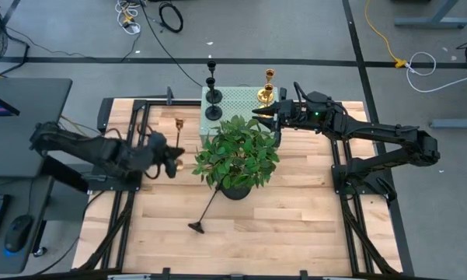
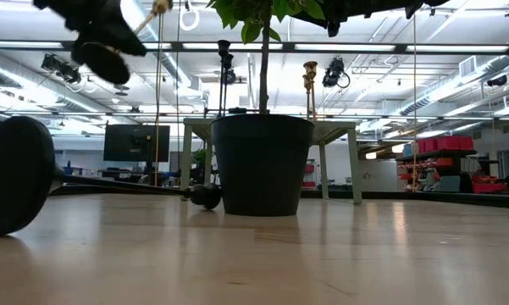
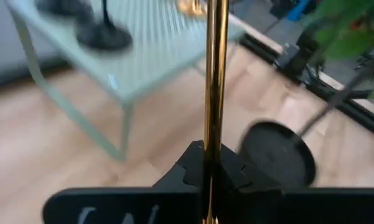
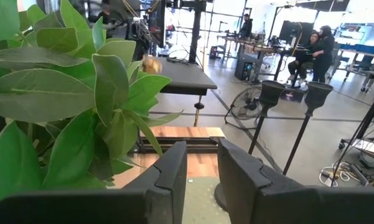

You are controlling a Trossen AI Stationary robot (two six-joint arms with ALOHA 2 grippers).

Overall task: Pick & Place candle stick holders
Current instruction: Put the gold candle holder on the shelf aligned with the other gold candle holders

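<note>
While the left claw (image 3: 210, 163) is pinching 1 gold stick (image 3: 215, 74) mid-stem, its long axis is running straight ahead toward the green box (image 3: 137, 68) beyond. Farther off, the right claw (image 4: 199, 163), spread and empty, is hovering over that box beside 2 gold sticks (image 4: 264, 118).

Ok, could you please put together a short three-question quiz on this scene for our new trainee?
1. True or false: the left gripper is shut on the stem of a gold candlestick.
2. What lies on its side on the table near the potted plant? A) a gold candlestick B) a black candlestick C) a mug
3. Fill in: the right gripper is open, holds nothing, and hovers over the pale green ____.

Key: 1 true; 2 B; 3 box.
</note>
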